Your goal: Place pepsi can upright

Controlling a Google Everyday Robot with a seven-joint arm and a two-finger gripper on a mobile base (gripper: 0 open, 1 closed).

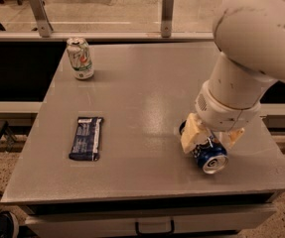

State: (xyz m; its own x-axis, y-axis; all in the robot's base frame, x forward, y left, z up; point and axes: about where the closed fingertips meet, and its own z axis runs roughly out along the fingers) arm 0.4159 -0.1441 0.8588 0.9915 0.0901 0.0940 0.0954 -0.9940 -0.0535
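The white arm (261, 29) fills the upper right, its wrist (229, 100) pointing steeply down; the hand (211, 144) is low over the tabletop (142, 98) near its right front; its 2 cream fingers (192, 134) clasp a can (212, 158) between them.

I get one camera, set high above the near edge of the table (132, 182), tilted down and facing the far railing (107, 35). The arm (251, 38) looms close on the right, with the gripper (212, 142) low by the near-right corner.

Cream gripper (211, 142) clasps dark blue can (212, 158) at grey table's (132, 83) right front.
White-and-green can (80, 58) stands at the back; dark blue wrapper (86, 138) carries white print; white arm (261, 38).
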